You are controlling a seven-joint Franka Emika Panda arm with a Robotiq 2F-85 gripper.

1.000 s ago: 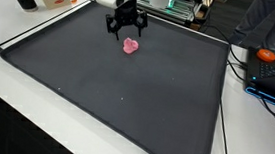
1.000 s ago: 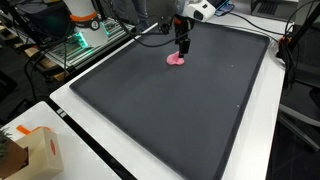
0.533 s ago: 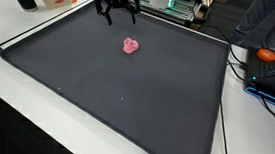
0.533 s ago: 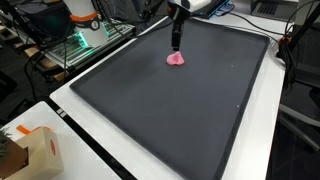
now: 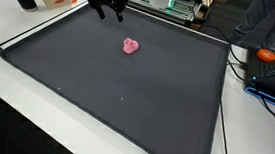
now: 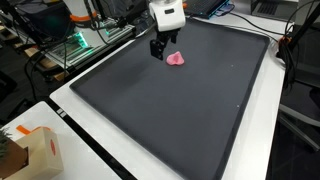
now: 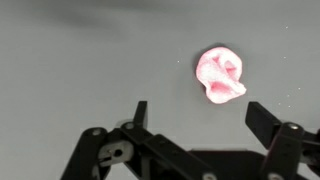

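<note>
While the hand (image 5: pixel 107 12) is hovering released over the black mat (image 5: pixel 125 101), jaws spread wide, the pink lump (image 5: pixel 131 46) is lying on that mat. It is resting clear of the fingers (image 7: pixel 140 114).

1. My wrist housing (image 6: pixel 165 16) is a white, boxy block.
2. Beneath it my jaws are black all over.
3. In the wrist view, black linkage bars (image 7: pixel 160 152) with round pivot pins (image 7: pixel 117 153) carry my two flat, dark fingers (image 7: pixel 262 117).

We're seeing bare mat (image 5: pixel 125 106) all round the pink lump (image 5: pixel 131 46), only the equipment rack (image 5: pixel 179 2) crowding the far edge beyond it.
</note>
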